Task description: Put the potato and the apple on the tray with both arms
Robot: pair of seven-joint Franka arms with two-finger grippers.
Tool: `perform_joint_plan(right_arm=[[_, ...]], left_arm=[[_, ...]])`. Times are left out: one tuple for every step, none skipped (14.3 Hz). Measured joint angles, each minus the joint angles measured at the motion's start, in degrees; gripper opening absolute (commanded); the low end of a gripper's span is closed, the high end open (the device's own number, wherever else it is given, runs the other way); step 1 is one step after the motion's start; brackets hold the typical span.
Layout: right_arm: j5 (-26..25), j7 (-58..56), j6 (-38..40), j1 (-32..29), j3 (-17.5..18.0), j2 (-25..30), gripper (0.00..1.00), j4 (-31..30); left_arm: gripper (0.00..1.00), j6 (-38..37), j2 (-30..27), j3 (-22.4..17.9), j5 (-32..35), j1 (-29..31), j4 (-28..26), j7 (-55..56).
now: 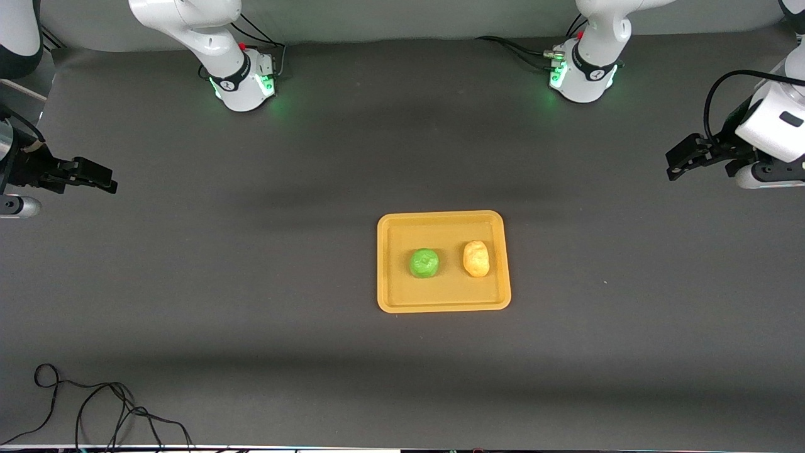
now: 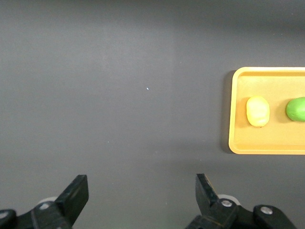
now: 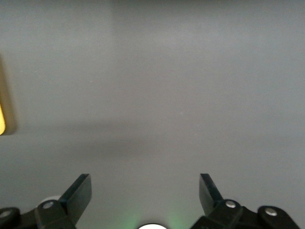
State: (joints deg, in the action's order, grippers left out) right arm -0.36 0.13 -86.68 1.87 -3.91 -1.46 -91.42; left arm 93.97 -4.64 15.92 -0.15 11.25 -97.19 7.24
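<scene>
The orange-yellow tray (image 1: 443, 304) lies near the middle of the table. The green apple (image 1: 424, 262) and the yellow-tan potato (image 1: 476, 258) rest on it side by side, the potato toward the left arm's end. The left wrist view shows the tray (image 2: 237, 114), potato (image 2: 258, 111) and apple (image 2: 296, 109). My left gripper (image 1: 676, 165) is open and empty, up over the table's left-arm end, well away from the tray; its jaws (image 2: 142, 191) stand wide apart. My right gripper (image 1: 107, 181) is open and empty over the right-arm end (image 3: 145, 191).
Black cables (image 1: 100, 402) lie on the table near the front camera at the right arm's end. The two green-lit arm bases (image 1: 245, 82) (image 1: 582, 75) stand along the edge farthest from the front camera. A sliver of the tray's rim (image 3: 2, 119) shows in the right wrist view.
</scene>
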Motion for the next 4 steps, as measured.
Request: perform_joint_plan(right_arm=[[0.3, 0.0, 0.2, 0.0, -0.1, 0.0, 1.0, 0.0], [0.4, 0.0, 0.2, 0.0, -0.1, 0.0, 1.0, 0.0], [0.5, 0.0, 0.2, 0.0, -0.2, 0.0, 1.0, 0.0], [0.5, 0.0, 0.2, 0.0, -0.2, 0.0, 1.0, 0.0]], left_arm=[[1.0, 0.0, 0.0, 0.0, 0.0, 0.0, 0.0, 0.0], [1.0, 0.0, 0.0, 0.0, 0.0, 0.0, 0.0, 0.0], [1.0, 0.0, 0.0, 0.0, 0.0, 0.0, 0.0, 0.0], [1.0, 0.0, 0.0, 0.0, 0.0, 0.0, 0.0, 0.0]])
